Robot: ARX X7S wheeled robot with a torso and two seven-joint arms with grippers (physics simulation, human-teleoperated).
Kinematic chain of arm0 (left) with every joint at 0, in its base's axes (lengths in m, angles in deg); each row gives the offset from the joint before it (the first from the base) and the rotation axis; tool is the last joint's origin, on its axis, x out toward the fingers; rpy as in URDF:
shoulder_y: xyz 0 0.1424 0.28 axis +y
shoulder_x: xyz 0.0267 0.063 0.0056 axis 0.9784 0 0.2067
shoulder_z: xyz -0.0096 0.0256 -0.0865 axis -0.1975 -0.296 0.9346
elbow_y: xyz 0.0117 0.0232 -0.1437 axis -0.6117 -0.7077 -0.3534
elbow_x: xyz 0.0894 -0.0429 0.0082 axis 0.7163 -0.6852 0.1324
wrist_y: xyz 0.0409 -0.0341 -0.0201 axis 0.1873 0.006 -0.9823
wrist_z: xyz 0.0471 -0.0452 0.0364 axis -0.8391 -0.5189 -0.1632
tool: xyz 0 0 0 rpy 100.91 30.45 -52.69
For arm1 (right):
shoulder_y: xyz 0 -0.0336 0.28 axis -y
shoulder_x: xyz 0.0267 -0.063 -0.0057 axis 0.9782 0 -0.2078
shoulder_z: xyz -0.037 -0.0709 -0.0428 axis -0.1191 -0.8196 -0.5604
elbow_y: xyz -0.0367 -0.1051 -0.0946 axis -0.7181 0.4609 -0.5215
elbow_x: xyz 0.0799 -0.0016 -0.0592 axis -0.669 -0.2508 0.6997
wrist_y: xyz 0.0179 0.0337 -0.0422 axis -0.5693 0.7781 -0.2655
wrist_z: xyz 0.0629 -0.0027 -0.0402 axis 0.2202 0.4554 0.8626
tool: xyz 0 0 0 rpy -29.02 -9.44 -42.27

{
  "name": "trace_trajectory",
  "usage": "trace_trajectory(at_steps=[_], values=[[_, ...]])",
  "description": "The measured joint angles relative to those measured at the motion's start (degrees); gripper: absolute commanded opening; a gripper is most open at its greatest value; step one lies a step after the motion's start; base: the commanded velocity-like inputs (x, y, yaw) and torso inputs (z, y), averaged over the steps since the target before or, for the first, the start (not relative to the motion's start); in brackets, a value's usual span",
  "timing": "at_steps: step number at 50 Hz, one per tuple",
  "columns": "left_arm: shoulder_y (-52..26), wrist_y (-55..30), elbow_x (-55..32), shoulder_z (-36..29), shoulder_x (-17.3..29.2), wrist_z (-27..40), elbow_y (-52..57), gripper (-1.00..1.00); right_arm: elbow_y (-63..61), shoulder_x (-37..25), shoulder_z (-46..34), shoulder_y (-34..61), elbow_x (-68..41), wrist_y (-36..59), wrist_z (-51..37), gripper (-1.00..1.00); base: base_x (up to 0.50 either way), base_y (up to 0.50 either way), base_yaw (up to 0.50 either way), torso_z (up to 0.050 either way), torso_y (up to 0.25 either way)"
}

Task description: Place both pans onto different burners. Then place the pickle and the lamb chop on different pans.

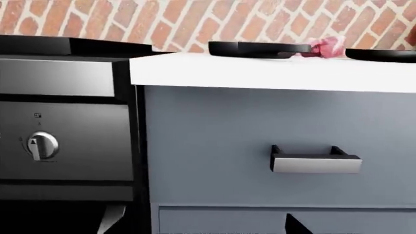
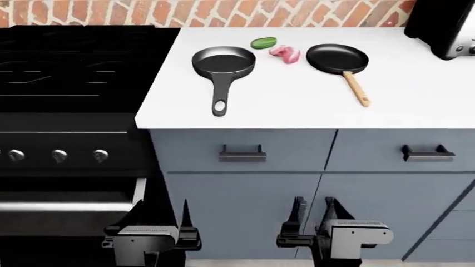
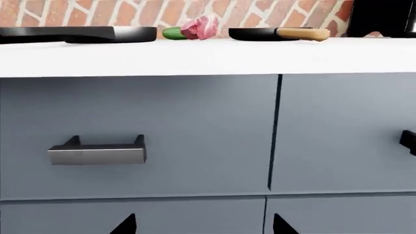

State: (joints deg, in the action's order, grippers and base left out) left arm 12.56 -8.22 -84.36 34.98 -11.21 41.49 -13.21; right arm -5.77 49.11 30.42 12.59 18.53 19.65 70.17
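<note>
Pans on the white table [image 2: 415, 100], right of the burners [image 2: 74, 67]: grey pan [image 2: 222, 61] lies nearer the left hand [image 2: 164, 214], its handle pointing near; wooden-handled pan [image 2: 337, 58] lies nearer the right hand [image 2: 313, 214]. Both hands hang low, fingers apart, empty.

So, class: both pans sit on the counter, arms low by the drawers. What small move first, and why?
Probably raise the left gripper toward the dark grey pan. Its handle points at the robot, it lies nearest the stove top, and neither gripper holds anything yet.
</note>
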Motion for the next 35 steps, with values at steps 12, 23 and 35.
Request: trace_trajectory(at_steps=[12, 23, 35], values=[[-0.3, -1.4, -0.5, -1.0, 0.7, 0.6, -0.1, 1.0, -0.3, -0.7, -0.6, -0.1, -0.8, -0.1, -0.7, 1.0, 0.0, -0.5, 0.0, 0.0, 0.0], [-0.5, -4.4, -1.5, -1.4, 1.0, 1.7, 0.6, 1.0, 0.3, -1.3, -1.1, 0.4, -1.2, 1.3, -1.6, 1.0, 0.0, -0.09, 0.0, 0.0, 0.0], [-2.7, -17.7, -5.3, -0.9, 2.6, 4.0, 9.3, 1.0, -9.5, -3.3, -0.4, 4.6, -3.3, 18.2, -4.2, 1.0, 0.0, 0.0, 0.0, 0.0, 0.0]])
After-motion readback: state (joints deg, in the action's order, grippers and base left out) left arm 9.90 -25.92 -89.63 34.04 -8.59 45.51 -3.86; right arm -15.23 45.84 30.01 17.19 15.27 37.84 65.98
